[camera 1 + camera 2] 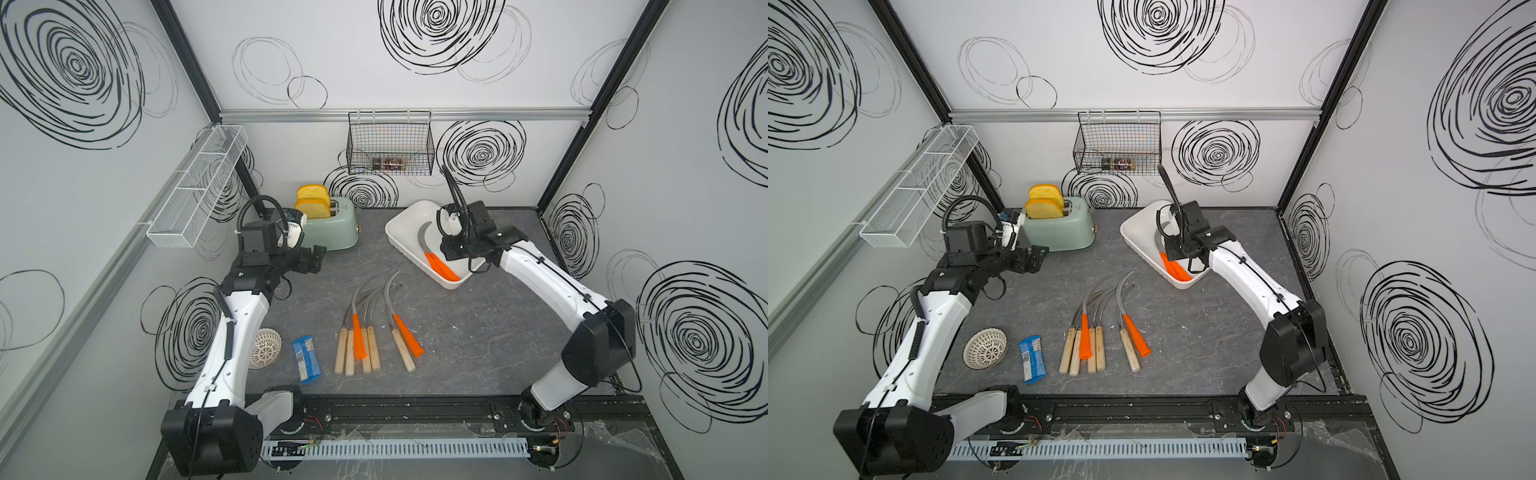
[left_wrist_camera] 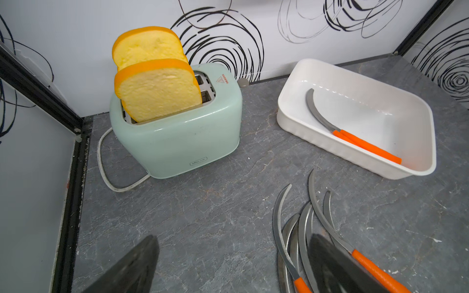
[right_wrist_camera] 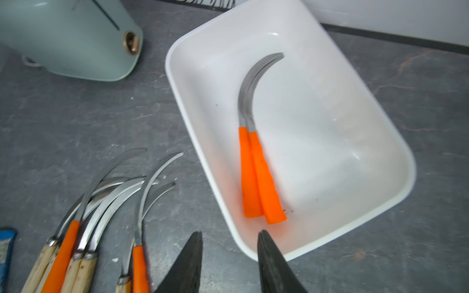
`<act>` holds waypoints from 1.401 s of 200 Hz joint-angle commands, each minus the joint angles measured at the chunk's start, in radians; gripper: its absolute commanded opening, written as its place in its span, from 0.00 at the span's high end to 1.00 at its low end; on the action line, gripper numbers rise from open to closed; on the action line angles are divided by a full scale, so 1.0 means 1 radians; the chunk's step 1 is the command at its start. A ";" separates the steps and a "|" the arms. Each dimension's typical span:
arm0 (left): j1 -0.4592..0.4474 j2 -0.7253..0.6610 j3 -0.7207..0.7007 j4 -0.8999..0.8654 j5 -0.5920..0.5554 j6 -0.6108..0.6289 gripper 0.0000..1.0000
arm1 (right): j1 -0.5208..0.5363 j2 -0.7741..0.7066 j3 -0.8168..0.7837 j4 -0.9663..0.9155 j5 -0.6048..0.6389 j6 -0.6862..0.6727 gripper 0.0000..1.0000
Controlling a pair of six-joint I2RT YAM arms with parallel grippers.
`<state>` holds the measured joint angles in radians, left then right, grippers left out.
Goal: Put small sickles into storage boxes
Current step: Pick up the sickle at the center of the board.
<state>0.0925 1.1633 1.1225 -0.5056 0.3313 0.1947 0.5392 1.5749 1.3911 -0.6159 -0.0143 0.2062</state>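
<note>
— What is the right claw (image 3: 229, 232) doing?
— Its fingers stand a little apart with nothing between them. It hangs over the white storage box (image 3: 330, 126).
— Is anything in the box?
— Two orange-handled small sickles (image 3: 256, 175) lie side by side on its floor, blades curving the same way.
— And the left claw (image 2: 233, 237)?
— It is wide open and empty, held above the surface (image 1: 478, 332) near the mint toaster (image 1: 332, 230). Two bread slices (image 1: 311, 201) stand in the toaster's slots.
— Where are the others?
— Seven loose sickles (image 1: 358, 340) fan out mid-surface, five with wooden handles and two with orange ones. Their blades overlap, and the tips reach toward the box's side.
— What else is on that surface?
— It is dark grey and veined like stone. A blue packet (image 1: 306, 358) and a white perforated bowl (image 1: 266, 349) lie beside the left arm.
— And the room?
— The white walls (image 1: 540, 62) are scribbled with black swirls, and black frame posts stand in the corners. A black wire basket (image 1: 390, 145) hangs on the back wall. A white mesh rack (image 1: 195, 187) hangs on the wall by the left arm.
</note>
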 commanded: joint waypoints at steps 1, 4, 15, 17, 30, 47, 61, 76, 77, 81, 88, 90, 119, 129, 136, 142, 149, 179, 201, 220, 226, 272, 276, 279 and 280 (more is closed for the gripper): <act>-0.010 -0.014 0.006 -0.040 -0.006 0.048 0.04 | 0.129 -0.059 -0.128 0.038 -0.122 0.045 0.61; -0.010 -0.016 0.004 -0.045 -0.006 0.050 0.04 | 0.147 -0.068 -0.144 0.040 -0.119 0.053 0.61; -0.012 -0.023 -0.004 -0.055 -0.006 0.053 0.04 | 0.209 -0.105 -0.189 0.043 -0.097 0.101 0.62; -0.013 -0.025 -0.005 -0.057 -0.007 0.051 0.04 | 0.220 -0.113 -0.200 0.049 -0.094 0.106 0.62; -0.014 -0.028 -0.007 -0.067 -0.011 0.045 0.04 | 0.275 -0.165 -0.265 0.088 -0.095 0.158 0.62; -0.016 -0.033 -0.006 -0.077 -0.015 0.034 0.04 | 0.325 -0.228 -0.331 0.127 -0.101 0.209 0.63; -0.019 -0.031 0.000 -0.087 -0.025 0.028 0.04 | 0.353 -0.268 -0.374 0.150 -0.091 0.230 0.63; -0.023 -0.031 0.007 -0.100 -0.036 0.026 0.04 | 0.382 -0.293 -0.412 0.173 -0.079 0.249 0.62; -0.023 -0.031 0.007 -0.101 -0.036 0.026 0.04 | 0.384 -0.293 -0.415 0.173 -0.079 0.250 0.62; -0.024 -0.032 0.007 -0.102 -0.040 0.027 0.04 | 0.391 -0.294 -0.420 0.173 -0.078 0.255 0.62; -0.029 -0.035 0.004 -0.103 -0.045 0.026 0.04 | 0.407 -0.293 -0.429 0.167 -0.069 0.265 0.62; -0.029 -0.035 0.003 -0.104 -0.047 0.027 0.04 | 0.412 -0.293 -0.430 0.165 -0.065 0.267 0.62; -0.052 -0.041 -0.005 -0.112 -0.072 0.038 0.04 | 0.467 -0.264 -0.452 0.164 -0.033 0.297 0.61; -0.058 -0.046 -0.011 -0.108 -0.081 0.043 0.04 | 0.478 -0.247 -0.453 0.162 -0.033 0.306 0.61; -0.063 -0.050 -0.018 -0.104 -0.085 0.047 0.04 | 0.485 -0.236 -0.448 0.155 -0.033 0.314 0.61; -0.066 -0.054 -0.023 -0.102 -0.084 0.050 0.04 | 0.491 -0.227 -0.445 0.150 -0.032 0.320 0.61; -0.068 -0.059 -0.028 -0.102 -0.083 0.053 0.04 | 0.499 -0.217 -0.442 0.150 -0.029 0.323 0.61; -0.074 -0.076 -0.058 -0.087 -0.078 0.069 0.04 | 0.545 -0.180 -0.431 0.144 -0.003 0.347 0.62; -0.076 -0.079 -0.075 -0.078 -0.068 0.077 0.04 | 0.577 -0.151 -0.428 0.136 0.015 0.364 0.62; -0.078 -0.082 -0.082 -0.079 -0.033 0.092 0.04 | 0.599 -0.129 -0.425 0.134 0.026 0.374 0.62; -0.080 -0.085 -0.084 -0.075 -0.033 0.089 0.04 | 0.602 -0.123 -0.427 0.134 0.030 0.376 0.61; -0.091 -0.062 -0.075 -0.059 -0.063 0.060 0.04 | 0.588 -0.077 -0.410 0.100 0.108 0.408 0.60; -0.091 -0.059 -0.075 -0.058 -0.063 0.058 0.04 | 0.583 -0.069 -0.407 0.096 0.110 0.406 0.60; -0.091 -0.057 -0.075 -0.055 -0.062 0.058 0.04 | 0.580 -0.064 -0.406 0.094 0.110 0.406 0.60; -0.091 -0.057 -0.074 -0.055 -0.062 0.058 0.04 | 0.579 -0.063 -0.404 0.093 0.111 0.406 0.60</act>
<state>0.0074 1.0985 1.0470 -0.6044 0.2680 0.2554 1.1339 1.4776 0.9497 -0.4850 0.0391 0.5838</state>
